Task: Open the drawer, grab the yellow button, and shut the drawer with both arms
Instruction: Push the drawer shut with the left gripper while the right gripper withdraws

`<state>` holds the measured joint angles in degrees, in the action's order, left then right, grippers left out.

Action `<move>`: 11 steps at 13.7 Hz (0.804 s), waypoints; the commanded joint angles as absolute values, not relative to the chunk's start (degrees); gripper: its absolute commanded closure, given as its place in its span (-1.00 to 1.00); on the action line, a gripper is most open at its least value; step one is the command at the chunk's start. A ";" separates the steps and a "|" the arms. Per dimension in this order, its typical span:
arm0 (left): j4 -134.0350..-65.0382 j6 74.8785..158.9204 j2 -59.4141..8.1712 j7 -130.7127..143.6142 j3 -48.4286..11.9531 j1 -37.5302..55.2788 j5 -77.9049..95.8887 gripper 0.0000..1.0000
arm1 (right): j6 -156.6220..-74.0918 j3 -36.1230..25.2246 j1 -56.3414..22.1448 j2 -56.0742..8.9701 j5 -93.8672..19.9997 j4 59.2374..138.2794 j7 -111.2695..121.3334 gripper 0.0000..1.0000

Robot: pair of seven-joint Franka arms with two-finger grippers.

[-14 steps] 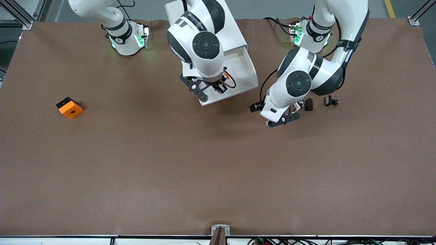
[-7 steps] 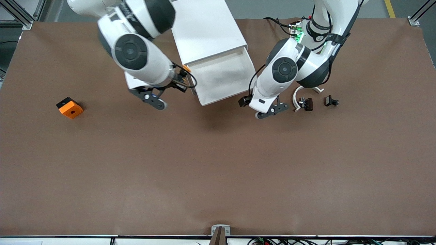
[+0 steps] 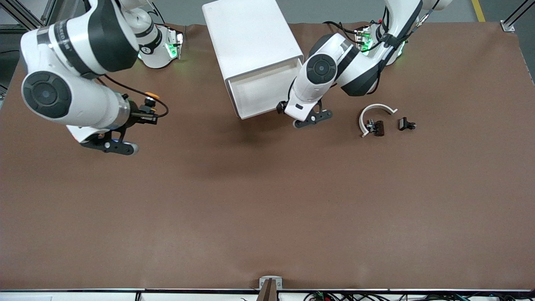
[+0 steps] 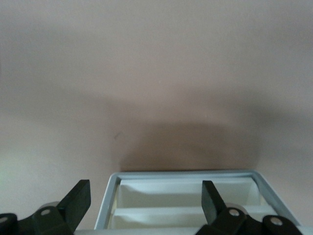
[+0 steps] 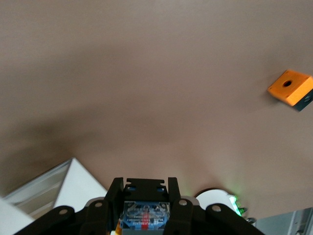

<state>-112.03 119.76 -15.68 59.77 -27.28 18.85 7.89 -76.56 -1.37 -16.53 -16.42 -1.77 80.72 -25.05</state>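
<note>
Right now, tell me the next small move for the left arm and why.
Probably push the front of the drawer into the cabinet with the left gripper: the drawer juts out part-open, the open fingers sit at its front, and the right gripper, over bare table, appears shut on the button.

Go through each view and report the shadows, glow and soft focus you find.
Front view: even overhead light, soft shadows on the table near the drawer and under the right gripper; green glow at both arm bases. Left wrist view: hazy, dark shadow patch above the drawer rim, left gripper jaws apart. Right wrist view: broad soft shadow, orange block slightly blurred.
</note>
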 commanded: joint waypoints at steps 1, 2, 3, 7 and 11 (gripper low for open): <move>-114.96 120.76 -13.18 62.04 -30.84 18.46 6.94 -1.00 | -81.45 -0.26 -12.93 -14.50 4.03 86.20 -18.05 0.66; -115.22 120.76 -13.36 62.83 -32.07 18.54 6.94 -1.00 | -83.65 -0.26 -10.14 -14.59 4.30 87.35 -13.75 0.66; -115.31 120.76 -13.62 63.28 -33.47 18.54 6.94 -1.00 | -86.11 -0.26 -6.89 -14.94 4.31 88.32 -8.49 0.66; -116.63 120.76 -14.06 66.61 -38.22 18.63 7.03 -1.00 | -96.57 -0.35 0.78 -16.43 4.74 92.89 2.11 0.66; -116.81 120.76 -16.08 69.87 -39.90 19.85 7.21 -1.00 | -105.09 -0.26 3.77 -19.76 8.70 96.50 2.20 0.66</move>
<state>-115.97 119.79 -15.13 67.86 -38.50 18.90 7.76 -101.62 -1.43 2.16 -18.67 6.88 94.89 2.06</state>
